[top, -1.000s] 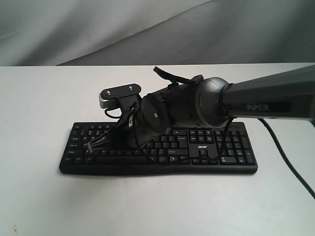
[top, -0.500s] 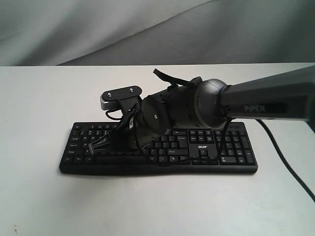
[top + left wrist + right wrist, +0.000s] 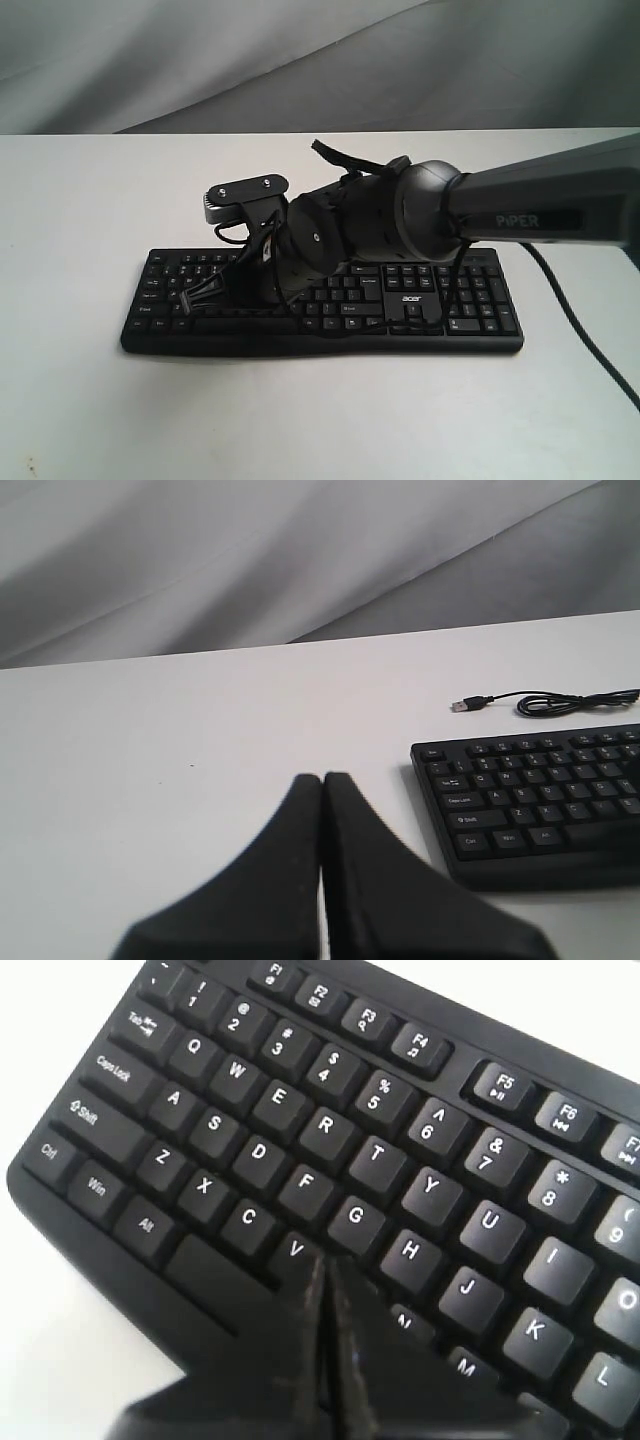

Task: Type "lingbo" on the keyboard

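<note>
The right gripper (image 3: 325, 1265), jaws together, is pointing between V and N on the keyboard (image 3: 300, 1140); the left gripper (image 3: 322, 780), likewise closed, alone is seeing the plug (image 3: 459, 706).

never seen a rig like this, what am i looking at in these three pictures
A robot with two arms, each ending in a two-finger gripper. The wide picture is from a camera off the arms: the right arm reaches over a black keyboard on a white table. The other two are from cameras on the wrists, looking along each gripper. The right gripper, shut, points between the V and N keys. The left gripper, shut, hangs in the air off to the left of the keyboard. Neither holds anything. The keyboard's cable lies loose on the table.
</note>
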Tool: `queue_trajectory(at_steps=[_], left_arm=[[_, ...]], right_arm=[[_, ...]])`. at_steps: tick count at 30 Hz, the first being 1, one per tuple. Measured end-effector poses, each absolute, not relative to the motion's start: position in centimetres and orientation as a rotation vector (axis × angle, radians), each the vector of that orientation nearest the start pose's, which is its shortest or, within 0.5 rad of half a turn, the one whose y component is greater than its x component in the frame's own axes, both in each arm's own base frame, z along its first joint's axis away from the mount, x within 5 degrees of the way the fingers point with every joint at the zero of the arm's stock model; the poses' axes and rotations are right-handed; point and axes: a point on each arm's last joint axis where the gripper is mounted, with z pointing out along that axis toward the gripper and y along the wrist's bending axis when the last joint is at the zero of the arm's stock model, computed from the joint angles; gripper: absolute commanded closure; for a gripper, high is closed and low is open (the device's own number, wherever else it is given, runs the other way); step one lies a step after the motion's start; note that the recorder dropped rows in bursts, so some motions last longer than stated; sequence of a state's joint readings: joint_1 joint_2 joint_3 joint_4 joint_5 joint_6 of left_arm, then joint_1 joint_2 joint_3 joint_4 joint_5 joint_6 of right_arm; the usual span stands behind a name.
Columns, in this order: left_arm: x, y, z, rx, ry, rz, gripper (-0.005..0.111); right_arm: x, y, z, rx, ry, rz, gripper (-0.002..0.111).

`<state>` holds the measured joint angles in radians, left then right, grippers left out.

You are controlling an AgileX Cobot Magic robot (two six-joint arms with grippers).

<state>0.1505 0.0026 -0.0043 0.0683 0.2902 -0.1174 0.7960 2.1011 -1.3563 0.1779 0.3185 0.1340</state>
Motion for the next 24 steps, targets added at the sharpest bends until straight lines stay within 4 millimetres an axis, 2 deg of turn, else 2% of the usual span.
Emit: queue_trajectory(at_steps=[6,12,24], left_arm=[[5.38,1.00,18.83,-0.193,1.762,0.089,0.106],[5.38,1.00,18.83,-0.193,1.762,0.089,0.106],[5.38,1.00,18.83,-0.193,1.762,0.089,0.106]], right_arm=[[30.36,31.74,13.61,-0.660,2.532,0.484,0.108],[30.36,31.79,12.63,-0.658,2.555,0.476,0.108],[30.52,31.91,12.76,-0.645,2.532,0.489,0.108]])
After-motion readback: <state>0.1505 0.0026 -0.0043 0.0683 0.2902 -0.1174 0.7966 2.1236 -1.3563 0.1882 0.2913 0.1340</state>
